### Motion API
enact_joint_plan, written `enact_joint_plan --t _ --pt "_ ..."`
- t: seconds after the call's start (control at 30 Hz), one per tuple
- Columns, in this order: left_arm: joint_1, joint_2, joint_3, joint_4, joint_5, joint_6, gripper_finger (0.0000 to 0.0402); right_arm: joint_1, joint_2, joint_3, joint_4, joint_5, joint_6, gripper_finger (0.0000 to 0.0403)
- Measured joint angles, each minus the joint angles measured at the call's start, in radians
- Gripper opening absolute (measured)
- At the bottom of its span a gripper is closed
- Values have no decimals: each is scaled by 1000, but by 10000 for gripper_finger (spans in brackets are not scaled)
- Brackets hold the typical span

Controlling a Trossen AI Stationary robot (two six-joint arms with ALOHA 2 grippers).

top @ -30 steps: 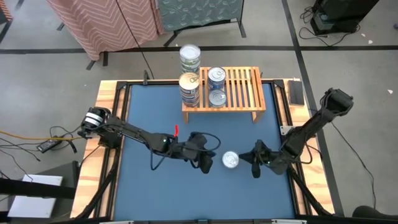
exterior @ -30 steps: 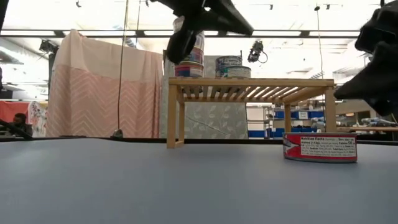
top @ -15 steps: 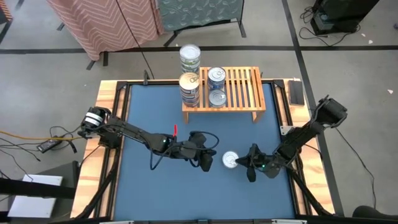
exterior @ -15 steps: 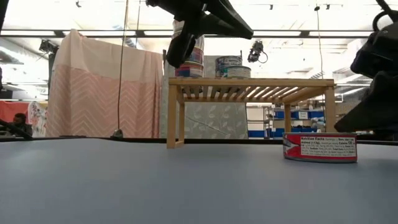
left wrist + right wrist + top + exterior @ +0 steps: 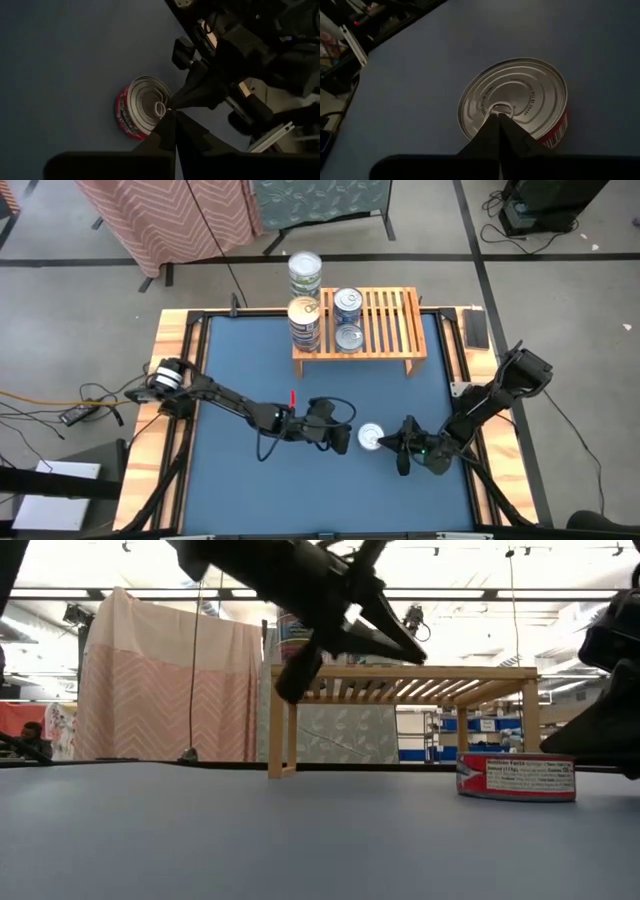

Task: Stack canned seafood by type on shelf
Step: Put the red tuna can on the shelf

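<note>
**One red-label tin sitting between both sets of jaws**

We've got the lone tin point(image 5: 371, 437) flat on the blue counter point(image 5: 230, 370), well short of the shelf point(image 5: 385, 320). The right gripper point(image 5: 397, 445) is just beside it, jaws pressed together over the pull tab. The left gripper point(image 5: 338, 442) sits near the other side, jaws also shut, holding nothing. We'd say the right is nearer. Behind the counter: curtains and room clutter.

Wrist views dim (low view's ceiling glares).
</note>
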Motion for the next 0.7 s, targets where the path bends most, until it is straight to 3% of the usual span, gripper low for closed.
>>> enact_joint_plan --t 0.43,0.7 --pt "3 84 0 167 8 -64 126 80 29 -2 -28 62 91 0" --pt "4 103 1 201 30 13 176 79 31 -3 -26 62 91 0"
